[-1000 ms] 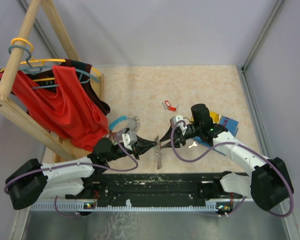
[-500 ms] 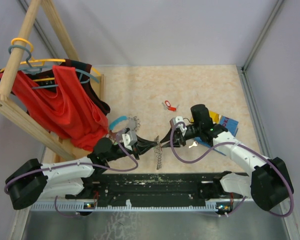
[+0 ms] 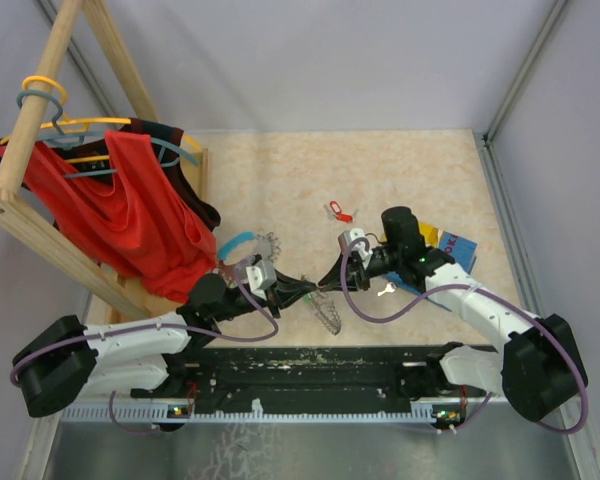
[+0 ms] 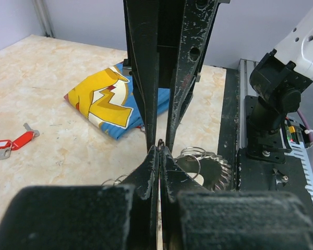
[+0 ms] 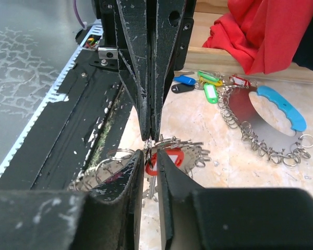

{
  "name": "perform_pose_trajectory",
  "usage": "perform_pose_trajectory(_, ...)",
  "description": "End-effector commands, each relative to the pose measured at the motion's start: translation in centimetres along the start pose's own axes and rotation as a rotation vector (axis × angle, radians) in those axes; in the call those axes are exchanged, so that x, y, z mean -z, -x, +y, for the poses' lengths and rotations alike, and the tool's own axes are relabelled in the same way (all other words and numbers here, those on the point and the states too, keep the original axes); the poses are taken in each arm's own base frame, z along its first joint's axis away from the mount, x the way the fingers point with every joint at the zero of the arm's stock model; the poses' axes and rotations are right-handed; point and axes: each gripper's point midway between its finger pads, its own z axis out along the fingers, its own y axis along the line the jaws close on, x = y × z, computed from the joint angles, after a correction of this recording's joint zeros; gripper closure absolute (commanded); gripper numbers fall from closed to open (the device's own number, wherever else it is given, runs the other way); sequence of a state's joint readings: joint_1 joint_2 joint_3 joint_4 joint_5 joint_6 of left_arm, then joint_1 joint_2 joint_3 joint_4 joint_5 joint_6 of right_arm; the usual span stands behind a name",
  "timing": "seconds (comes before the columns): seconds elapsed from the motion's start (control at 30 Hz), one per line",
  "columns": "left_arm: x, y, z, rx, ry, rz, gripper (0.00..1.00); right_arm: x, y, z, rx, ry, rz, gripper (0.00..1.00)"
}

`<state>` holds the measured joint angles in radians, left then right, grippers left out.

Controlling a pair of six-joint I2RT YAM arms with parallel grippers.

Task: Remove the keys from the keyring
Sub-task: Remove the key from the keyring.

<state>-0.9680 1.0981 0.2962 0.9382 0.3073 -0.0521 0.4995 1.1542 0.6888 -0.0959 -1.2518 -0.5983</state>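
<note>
Just past the arm bases, the keyring (image 3: pixel 328 312) is found between the two end effectors, its fringe of silver loops trailing below them toward the near edge of the table (image 3: pixel 430 170). The left end effector (image 4: pixel 159 148) is clenched on one thin loop of that fringe. The right end effector (image 5: pixel 150 152) is set tip to tip against it. A red tag (image 5: pixel 167 158) is seen in the narrow gap between its fingers, but whether the tag is actually pinched cannot be told.

The keyring is judged light, slick and stiff as a plate. The whole of it will swing and twist, so it is best taken at the loop right beside the key being worked. The keys (image 5: pixel 206 92) are judged tiny and light, with thin metal that is easily dropped, so the stiff plastic tag is the surer hold. The loops are judged springy, so a steady pull is called for rather than a jerk.

Farther out, a silver key (image 3: pixel 385 290) is seen beside the right arm. A second ring (image 5: pixel 279 107) with a blue grip is seen next to the green and blue tagged keys. Two red-tagged keys are seen together beyond.
</note>
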Motion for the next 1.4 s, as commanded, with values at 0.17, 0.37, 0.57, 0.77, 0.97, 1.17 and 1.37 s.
perform_pose_trajectory(0.17,-0.7,3.0,0.2,-0.025,-0.002,-0.089,1.00,-0.2,3.0,-0.1,0.093,0.026,-0.046,1.00)
perform_pose_trajectory(0.37,-0.4,2.6,0.3,-0.002,0.014,-0.081,1.00,0.0,3.6,-0.4,0.077,0.011,-0.029,1.00)
perform_pose_trajectory(0.57,0.1,2.0,0.3,-0.011,0.020,-0.028,0.72,0.3,3.8,-0.7,0.074,-0.014,-0.004,1.00)
perform_pose_trajectory(0.77,0.4,2.1,0.6,-0.043,0.034,0.046,0.61,0.1,3.7,-0.7,0.090,-0.019,0.020,1.00)
perform_pose_trajectory(0.97,-0.3,1.2,0.2,-0.056,-0.015,0.165,0.58,-0.1,3.4,-0.6,0.101,-0.018,0.040,1.00)
perform_pose_trajectory(1.17,-0.5,1.0,0.2,-0.057,-0.031,0.224,0.55,-0.2,3.4,-0.6,0.104,-0.019,0.044,1.00)
perform_pose_trajectory(1.37,-0.5,1.1,0.0,-0.047,-0.038,0.239,0.55,-0.3,3.4,-0.6,0.104,-0.018,0.046,1.00)
